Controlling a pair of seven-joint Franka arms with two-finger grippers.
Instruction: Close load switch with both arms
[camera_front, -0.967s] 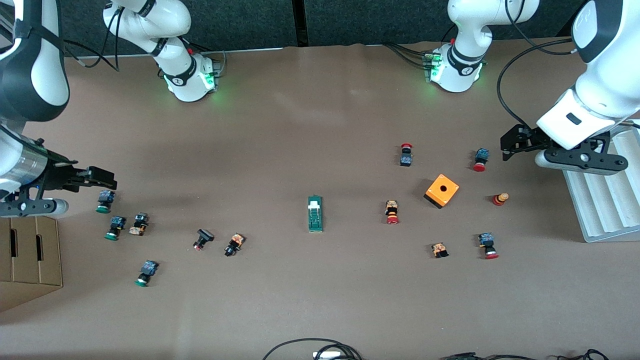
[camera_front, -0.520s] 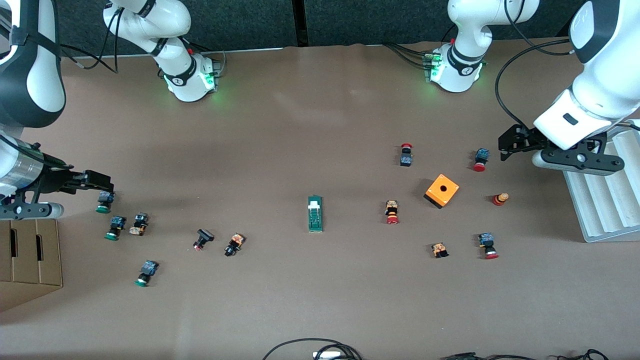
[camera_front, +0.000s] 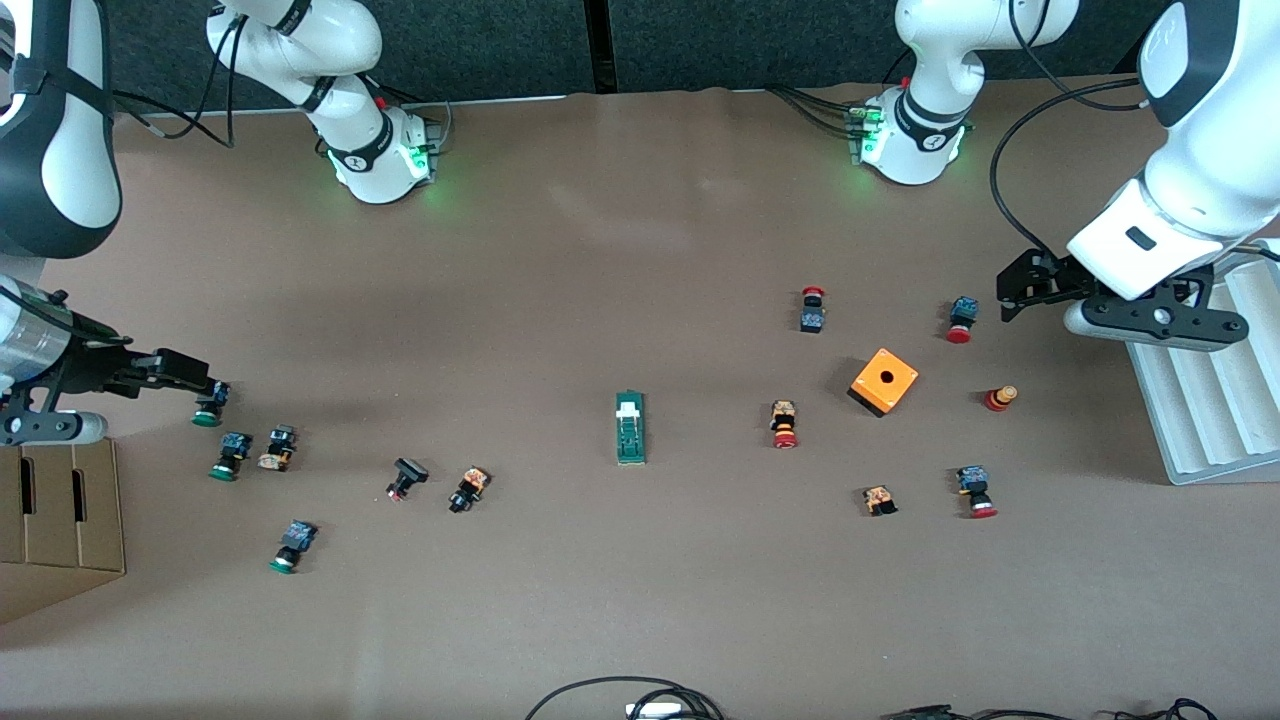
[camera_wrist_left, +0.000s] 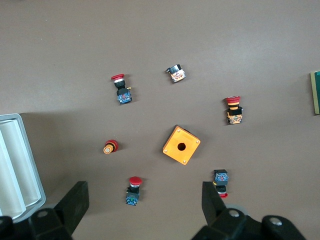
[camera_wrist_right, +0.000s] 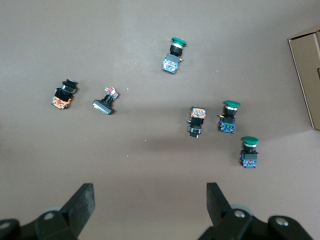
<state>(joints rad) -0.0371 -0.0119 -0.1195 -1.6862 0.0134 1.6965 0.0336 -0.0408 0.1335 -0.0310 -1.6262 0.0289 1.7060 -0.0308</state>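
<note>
— Where's the load switch (camera_front: 630, 428)?

— Centre of the front frame, flat on the table, untouched.

— Your grippers?

— My left gripper (camera_front: 1010, 290) hangs at middle right, my right gripper (camera_front: 205, 385) at middle left; both gape, empty.

A brown matte table (camera_front: 560, 270) carries a narrow dark-green load switch (camera_front: 630, 427) at mid-table, an orange cube with a hole (camera_front: 883, 381) among red-capped push-buttons (camera_front: 784, 424) toward the left arm's end — green-capped push-buttons (camera_front: 230, 455), a cardboard box (camera_front: 60, 515) toward the right arm's — and a white ridged tray (camera_front: 1205, 395).
</note>
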